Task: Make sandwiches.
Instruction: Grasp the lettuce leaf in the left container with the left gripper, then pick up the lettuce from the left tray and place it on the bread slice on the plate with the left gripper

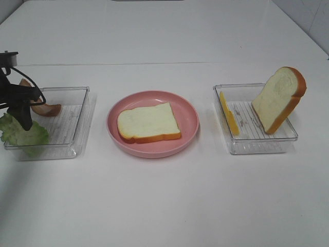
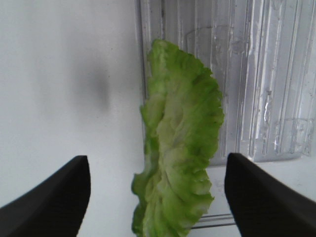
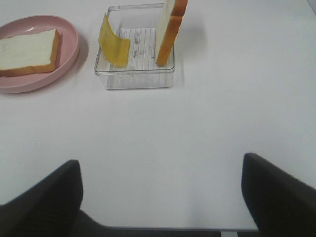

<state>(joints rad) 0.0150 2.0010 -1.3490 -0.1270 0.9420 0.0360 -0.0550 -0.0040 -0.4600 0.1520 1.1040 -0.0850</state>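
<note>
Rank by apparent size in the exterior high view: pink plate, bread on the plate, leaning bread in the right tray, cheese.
1. pink plate
2. bread on the plate and leaning bread: too alike to rank
3. cheese, seen nearly edge-on

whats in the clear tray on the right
A yellow cheese square leaning on its left wall and a crusted white bread slice standing tilted. Anything behind the bread is hidden.

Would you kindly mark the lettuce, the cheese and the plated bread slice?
lettuce (image 2: 180, 148), left wrist view, middle of the leaf.
cheese (image 1: 229, 114), exterior high view, middle of the slice.
plated bread slice (image 1: 148, 122), exterior high view, white centre.
</note>
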